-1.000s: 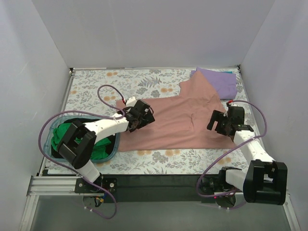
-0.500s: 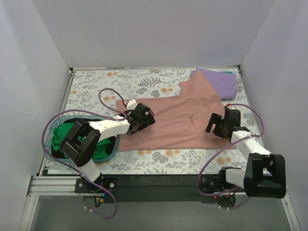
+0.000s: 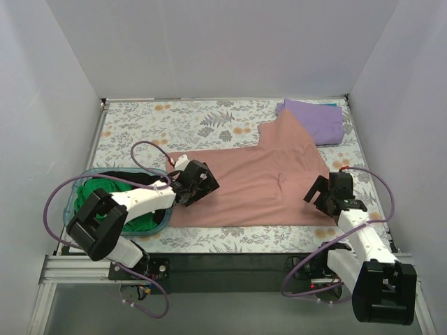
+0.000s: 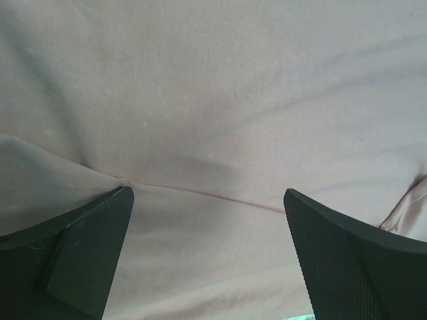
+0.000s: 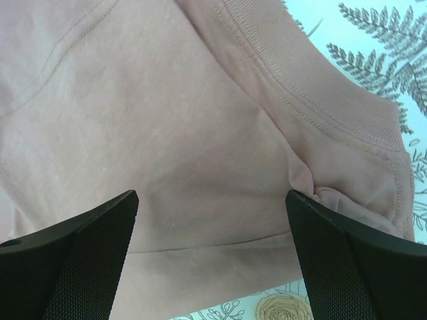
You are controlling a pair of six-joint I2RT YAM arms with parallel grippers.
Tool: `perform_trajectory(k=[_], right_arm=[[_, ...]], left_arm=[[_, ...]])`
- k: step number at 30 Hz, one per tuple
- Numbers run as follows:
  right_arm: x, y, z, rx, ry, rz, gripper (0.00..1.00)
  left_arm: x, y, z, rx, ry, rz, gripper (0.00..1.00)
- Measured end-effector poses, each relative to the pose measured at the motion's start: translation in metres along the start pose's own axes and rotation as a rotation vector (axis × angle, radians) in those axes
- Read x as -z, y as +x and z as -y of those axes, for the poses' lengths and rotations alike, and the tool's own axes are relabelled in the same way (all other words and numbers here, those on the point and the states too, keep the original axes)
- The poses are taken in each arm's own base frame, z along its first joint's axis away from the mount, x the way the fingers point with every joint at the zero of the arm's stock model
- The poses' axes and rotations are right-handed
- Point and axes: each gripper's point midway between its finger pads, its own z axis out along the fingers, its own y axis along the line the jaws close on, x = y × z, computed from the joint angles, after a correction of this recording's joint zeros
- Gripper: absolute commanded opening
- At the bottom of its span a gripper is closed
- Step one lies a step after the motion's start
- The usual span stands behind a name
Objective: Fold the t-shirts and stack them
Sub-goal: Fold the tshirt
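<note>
A dusty-pink t-shirt (image 3: 255,185) lies spread across the middle of the flowered table. My left gripper (image 3: 198,183) presses down on it near its left edge, jaws wide open, only pink cloth (image 4: 213,120) between the fingers (image 4: 87,247). Over the shirt's right near corner my right gripper (image 3: 324,194) is open too, above a seam and the ribbed collar (image 5: 320,87). A folded lavender t-shirt (image 3: 318,120) rests at the back right. The bright green t-shirt (image 3: 105,199) is bunched in the teal basket (image 3: 162,222) at the left.
White walls close in the table on three sides. Purple cables loop from both arms over the basket and the right front of the table (image 3: 209,241). The black base rail runs along the near edge.
Both grippers have moved toward the near edge, staying open. The pink shirt's front edge now lies straighter and nearer the front.
</note>
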Motion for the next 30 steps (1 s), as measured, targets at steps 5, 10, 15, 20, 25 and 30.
perform_trajectory(k=[5, 10, 15, 20, 25, 30], right_arm=[[0.006, 0.004, 0.005, -0.079, 0.004, 0.012, 0.98], [0.016, 0.009, 0.007, -0.136, -0.007, 0.024, 0.99], [0.031, 0.003, 0.008, -0.150, -0.020, 0.069, 0.98], [0.047, -0.021, -0.003, -0.103, -0.053, 0.105, 0.98], [0.047, -0.049, -0.033, -0.034, -0.141, 0.089, 0.98], [0.026, -0.042, -0.066, 0.059, -0.218, 0.003, 0.99]], left_arm=[[0.015, 0.018, -0.008, -0.015, -0.005, -0.048, 0.97], [0.030, 0.038, -0.016, -0.029, -0.028, -0.087, 0.97], [0.042, 0.042, -0.024, -0.023, -0.055, -0.092, 0.97], [0.052, 0.022, -0.019, -0.024, -0.100, -0.031, 0.98], [0.058, -0.013, 0.017, -0.013, -0.073, 0.075, 0.98], [0.045, -0.033, 0.033, -0.018, -0.097, 0.128, 0.98]])
